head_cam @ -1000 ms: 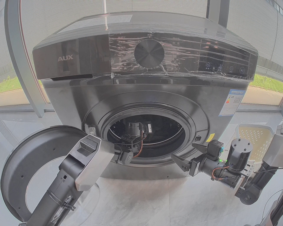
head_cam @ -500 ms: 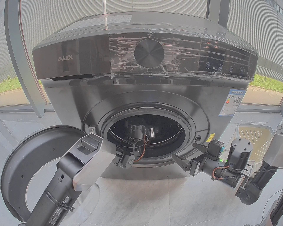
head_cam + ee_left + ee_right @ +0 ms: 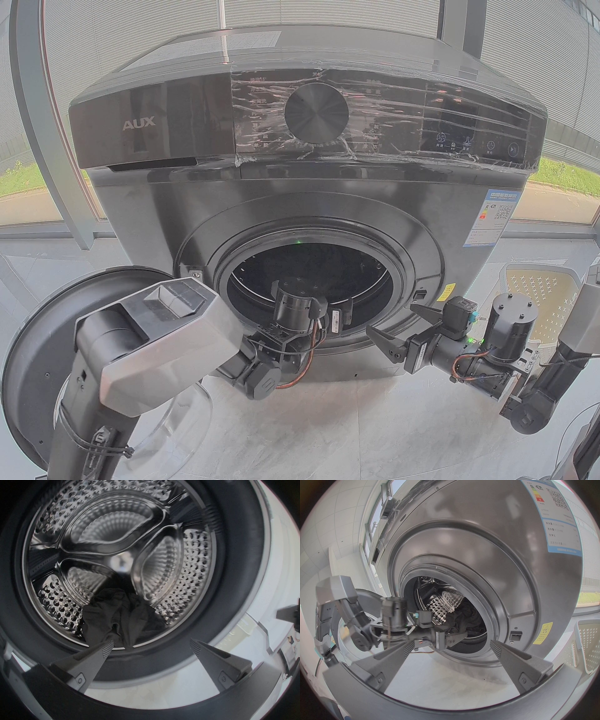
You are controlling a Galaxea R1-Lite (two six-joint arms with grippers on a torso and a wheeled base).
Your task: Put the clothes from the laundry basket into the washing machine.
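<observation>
**Item: dark garment** [image 3: 118, 617]. One crumpled heap of black cloth lying low in the drum [image 3: 184, 573], toward the front and just behind the door seal.

**Handling (judged):** soft, limp and light, with no fixed shape. It will sag and trail from any hold. Take it at a raised fold near the top of the bunch rather than a flat edge. Watch for a hanging end catching on the seal.

**Container 1: washing machine** [image 3: 312, 200]. The door [image 3: 44, 350] is swung wide to the robot's left. The drum holds only that one heap.

**Container 2: laundry basket** [image 3: 540, 294]. Pale, with a perforated wall, it stands to the right of the machine. You cannot tell what lies inside.

**Left gripper** [image 3: 150, 643]. At the drum mouth, fingers [image 3: 93, 658] spread and holding nothing, close before the garment.

**Right gripper** [image 3: 390, 319]. Low before the machine's front, right of the opening, fingers released and empty, with the basket beyond its arm.
</observation>
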